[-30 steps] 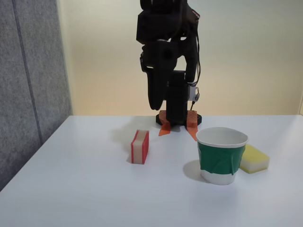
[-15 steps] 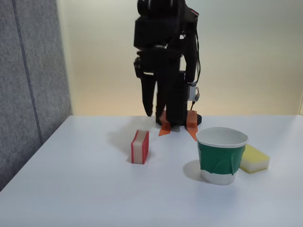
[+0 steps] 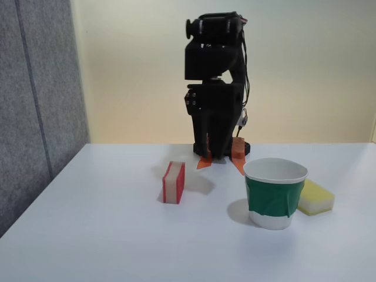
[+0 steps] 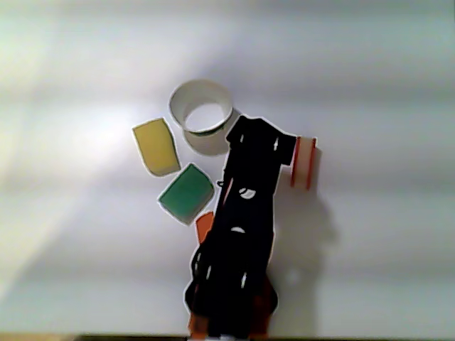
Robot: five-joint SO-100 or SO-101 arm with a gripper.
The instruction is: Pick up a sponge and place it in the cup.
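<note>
The black arm (image 3: 214, 88) stands at the back of the white table (image 3: 117, 241) in the fixed view, folded so that its lower part points down toward the tabletop well out from its base. The gripper (image 3: 210, 154) hangs low there, between the sponge and the cup. Its fingers blend into the dark body of the arm, so I cannot tell whether they are apart or together. Nothing can be seen held in it.

The sponge (image 3: 174, 183) stands on its narrow edge on the table, to the left of the gripper in the fixed view, apart from it. Red faces sandwich its pale middle layer. In the other view, which looks down from above, the sponge (image 4: 303, 163) lies just beside the tip of the arm (image 4: 238, 234), at the right edge of its dark outline; from that angle I cannot tell whether they touch.

The cup (image 3: 274, 192) stands upright in front of the gripper and to its right in the fixed view, nearer the camera than the sponge, its mouth open. From above, its round rim (image 4: 201, 106) lies just past the arm's tip. A yellow sponge (image 3: 316, 197) lies flat just behind the cup to the right in the fixed view. From above, a green sponge (image 4: 186, 193) lies next to the arm, near the yellow sponge (image 4: 156, 146).
</note>
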